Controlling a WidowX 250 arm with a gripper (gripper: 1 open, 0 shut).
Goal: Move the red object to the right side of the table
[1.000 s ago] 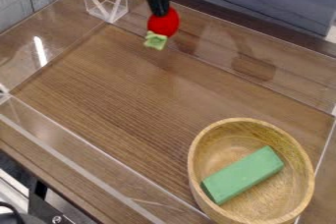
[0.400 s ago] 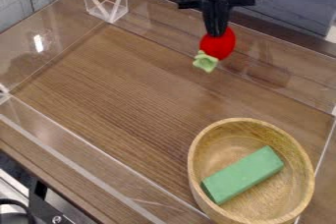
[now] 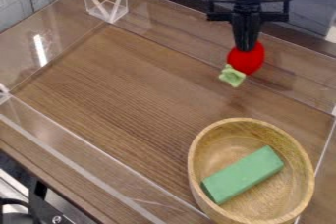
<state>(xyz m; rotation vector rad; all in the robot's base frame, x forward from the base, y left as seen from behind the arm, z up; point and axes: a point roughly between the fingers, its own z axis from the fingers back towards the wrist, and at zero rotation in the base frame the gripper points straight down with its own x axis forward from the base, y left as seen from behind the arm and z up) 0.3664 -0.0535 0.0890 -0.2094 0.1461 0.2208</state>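
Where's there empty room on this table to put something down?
Left and middle of the table are bare wood, to the clear walls. A bare strip lies between the red object and the bowl. Only the bowl's near-right corner is crowded.

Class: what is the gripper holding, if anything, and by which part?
The gripper holds the red object by the top of its red body; its green stem end sticks out below.

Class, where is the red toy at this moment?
In the camera view, the red toy hangs in the gripper at upper right, over the table, beyond the bowl.
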